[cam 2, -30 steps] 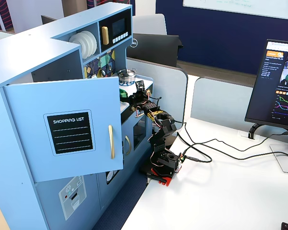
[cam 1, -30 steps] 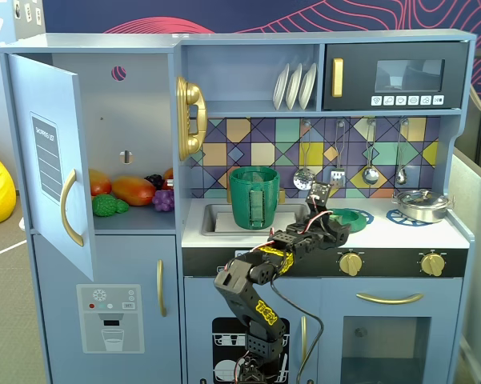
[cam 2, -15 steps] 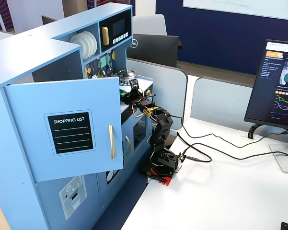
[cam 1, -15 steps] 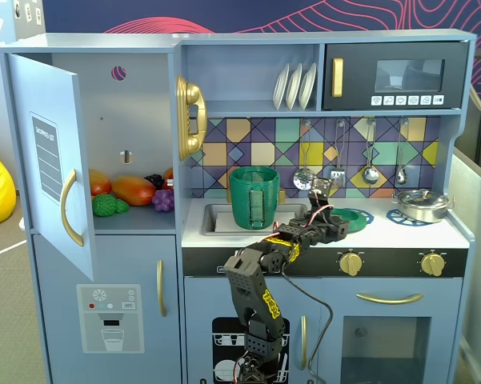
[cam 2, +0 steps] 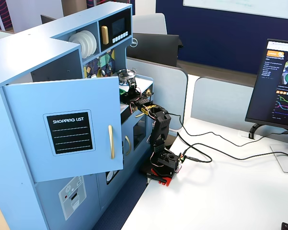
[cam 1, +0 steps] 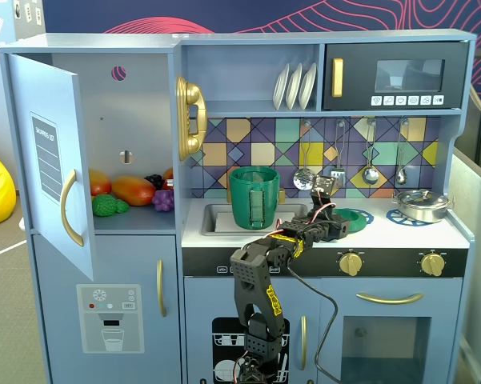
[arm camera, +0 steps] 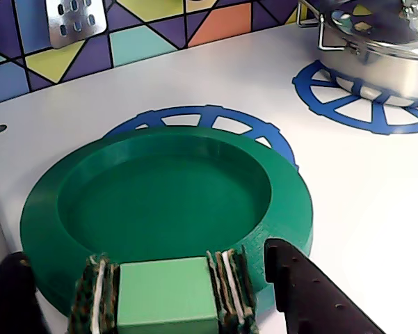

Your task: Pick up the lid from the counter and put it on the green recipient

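Black plastic arm (cam 1: 260, 276) built of blocky segments, yellow lettering on links, yellow accents near the wrist. Thin red and white wires looped along upper links. Red base plate (cam 2: 159, 175) on the white desk (cam 2: 220, 191), black cables trailing away. Dark, ridged gripper (arm camera: 160, 292) fingers (arm camera: 313, 296).

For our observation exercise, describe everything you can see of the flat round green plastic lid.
The flat round green plastic lid lies on the white counter, overlapping a blue spoked burner ring. Its face shows a wide rim around a shallow round recess. A blocky light-green piece sits at its near edge, between the gripper fingers.
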You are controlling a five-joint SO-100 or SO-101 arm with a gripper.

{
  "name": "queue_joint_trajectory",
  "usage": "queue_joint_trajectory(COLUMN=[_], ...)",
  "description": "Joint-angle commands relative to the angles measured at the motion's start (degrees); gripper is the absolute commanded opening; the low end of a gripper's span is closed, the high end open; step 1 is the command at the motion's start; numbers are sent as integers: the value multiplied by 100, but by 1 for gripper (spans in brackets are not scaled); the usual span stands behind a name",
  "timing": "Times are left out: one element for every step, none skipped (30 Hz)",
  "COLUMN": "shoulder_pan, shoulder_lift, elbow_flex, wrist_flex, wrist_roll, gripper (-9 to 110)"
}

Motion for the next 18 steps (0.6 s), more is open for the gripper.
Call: queue_joint_trajectory(shoulder_pan=[-176,-229,-290,-343,-369,-396,-413,-413,-413,-413,-404,-378,-360,-316,-290,-255,-220,-176], shoulder_lift=[-9,-9,-18,-18,18,53,88,123,158,193,237,272,308,343,378,431,492,562], elbow_flex=[-492,-501,-501,-475,-431,-396,-352,-299,-246,-202,-176,-167,-176,-211,-272,-343,-431,-536], wrist_flex=[-132,-105,-97,-88,-114,-123,-149,-202,-264,-299,-334,-360,-369,-369,-369,-369,-325,-246], wrist_roll=[-97,-158,-220,-316,-246,-185,-141,-123,-123,-132,-141,-141,-149,-176,-193,-193,-211,-255], gripper=[22,15,8,0,0,0,0,0,0,0,0,0,0,0,0,0,0,0])
